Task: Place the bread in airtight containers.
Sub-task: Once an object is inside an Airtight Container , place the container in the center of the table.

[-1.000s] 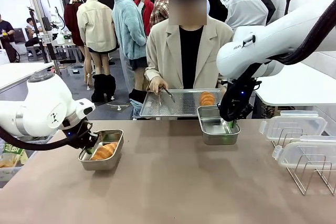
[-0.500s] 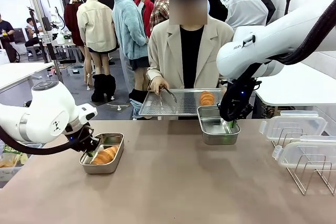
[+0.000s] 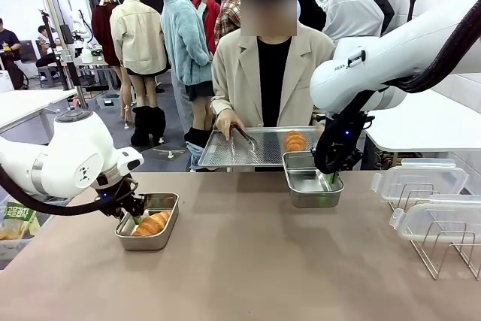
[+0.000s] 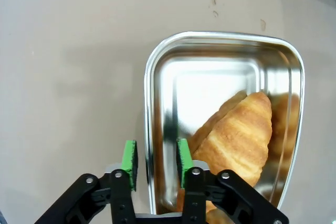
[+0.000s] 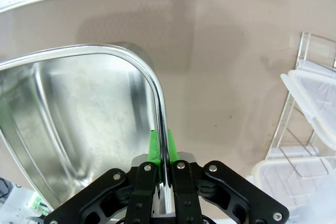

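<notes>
Since one roll (image 4: 236, 135) is already lying slantwise in the left box (image 4: 220, 34), that half of the job can be judged done apart from its lid. The left gripper (image 4: 156, 157) is seen partly open at this box's long wall, one green pad outside and one inside, with the rim between them and a gap on either side, so nothing is held. Such a straddle would suit steadying or shifting the box on the table (image 3: 248, 261), but no grip is made on it. The right gripper (image 5: 161, 145) is pinched shut on the side wall of the empty box (image 3: 316, 199), the thin steel being squeezed between its pads. This hold is judged to keep the box firm under the tray's near edge, so that bread can be dropped in without the box sliding. The second roll (image 3: 295, 140) is resting on the perforated tray (image 3: 225, 157), which is held up by a person's hand (image 3: 225, 122) at the far side, with tongs (image 3: 242, 135) at that hand. It is thus set just behind the box meant for it. Two clear lids (image 3: 421, 178) are kept at the robot's right by a wire rack (image 3: 443, 253), well apart from both boxes, presumably parked until the bread is in.
</notes>
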`<state>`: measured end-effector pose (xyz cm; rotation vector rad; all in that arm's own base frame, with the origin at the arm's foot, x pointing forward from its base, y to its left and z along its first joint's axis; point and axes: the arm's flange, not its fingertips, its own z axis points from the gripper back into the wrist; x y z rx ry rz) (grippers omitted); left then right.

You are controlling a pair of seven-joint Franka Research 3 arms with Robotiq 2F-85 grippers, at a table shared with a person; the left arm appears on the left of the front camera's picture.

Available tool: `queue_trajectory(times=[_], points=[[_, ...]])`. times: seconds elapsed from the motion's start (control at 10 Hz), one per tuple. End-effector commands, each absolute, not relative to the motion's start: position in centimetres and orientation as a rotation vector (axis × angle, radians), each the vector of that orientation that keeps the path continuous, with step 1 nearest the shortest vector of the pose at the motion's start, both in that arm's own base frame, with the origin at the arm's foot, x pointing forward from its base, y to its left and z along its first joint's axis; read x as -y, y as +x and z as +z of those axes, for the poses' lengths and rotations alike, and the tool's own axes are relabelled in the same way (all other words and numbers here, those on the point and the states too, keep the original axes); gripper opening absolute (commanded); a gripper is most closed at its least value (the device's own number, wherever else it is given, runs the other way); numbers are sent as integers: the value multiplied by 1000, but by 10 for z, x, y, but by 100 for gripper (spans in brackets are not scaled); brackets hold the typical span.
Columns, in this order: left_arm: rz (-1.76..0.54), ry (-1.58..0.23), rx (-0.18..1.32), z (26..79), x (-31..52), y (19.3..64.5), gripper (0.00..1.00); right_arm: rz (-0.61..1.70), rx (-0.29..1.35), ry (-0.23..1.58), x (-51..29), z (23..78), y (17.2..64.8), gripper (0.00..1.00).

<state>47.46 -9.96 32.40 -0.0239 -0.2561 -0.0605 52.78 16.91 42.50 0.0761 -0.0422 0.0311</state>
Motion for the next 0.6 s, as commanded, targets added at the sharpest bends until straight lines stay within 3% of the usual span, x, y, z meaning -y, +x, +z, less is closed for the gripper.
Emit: queue_trajectory(times=[0.0, 0.5], points=[[-51, -54, 235, 347, 100, 472, 100, 27, 64, 80, -168, 425, 526, 0], [-86, -3, 346, 452, 60, 442, 100, 27, 64, 80, -168, 425, 526, 0]])
